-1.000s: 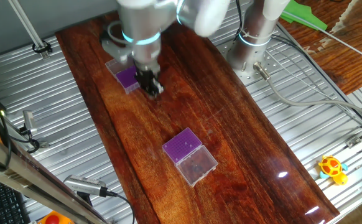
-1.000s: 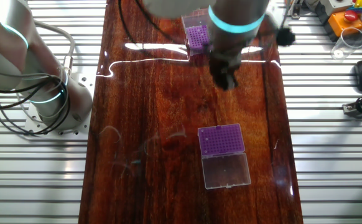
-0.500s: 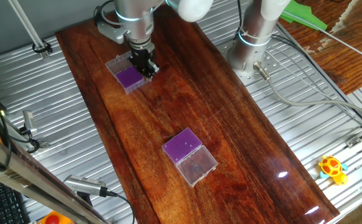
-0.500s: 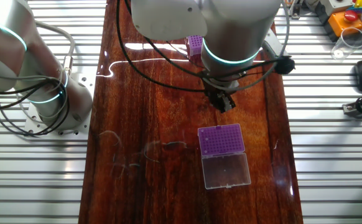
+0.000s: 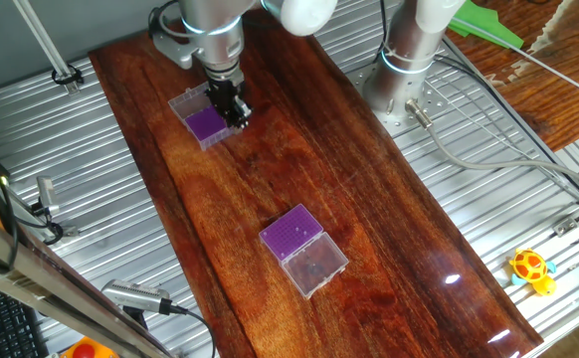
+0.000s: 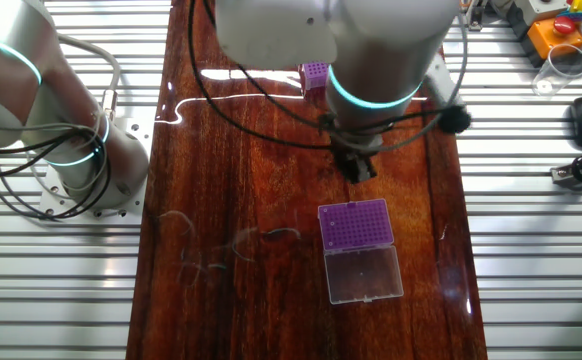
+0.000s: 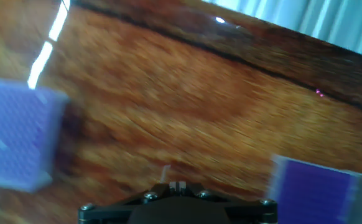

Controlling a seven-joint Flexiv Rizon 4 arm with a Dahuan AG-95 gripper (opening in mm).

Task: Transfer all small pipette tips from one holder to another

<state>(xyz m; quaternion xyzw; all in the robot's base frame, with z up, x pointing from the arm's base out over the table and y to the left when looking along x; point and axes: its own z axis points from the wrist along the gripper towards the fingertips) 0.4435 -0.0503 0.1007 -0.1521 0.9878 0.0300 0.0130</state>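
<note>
Two purple pipette-tip holders stand on the wooden table. One holder [image 5: 206, 123] [image 6: 356, 223] has its clear lid [image 6: 364, 273] folded open beside it. The other holder [image 5: 292, 234] shows only as a corner [image 6: 316, 73] behind the arm in the other fixed view. My gripper [image 5: 234, 109] [image 6: 360, 168] hangs between the two holders, well above the table. The hand view is blurred: one holder [image 7: 16, 140] is at the left, the other [image 7: 321, 190] at the lower right. The gripper [image 7: 178, 185] has its jaws together, with a thin pale pipette tip [image 7: 165, 172] faintly visible at them.
The robot base [image 5: 401, 62] [image 6: 76, 150] stands on the ribbed metal bench beside the wooden board [image 5: 369, 219]. Cables [image 5: 488, 159] run along the right. A yellow toy [image 5: 531, 268] lies at the bench's front right. A clear beaker [image 6: 563, 66] is at the top right.
The gripper has moved a short way over the table, then slowed there. Both holders stay put.
</note>
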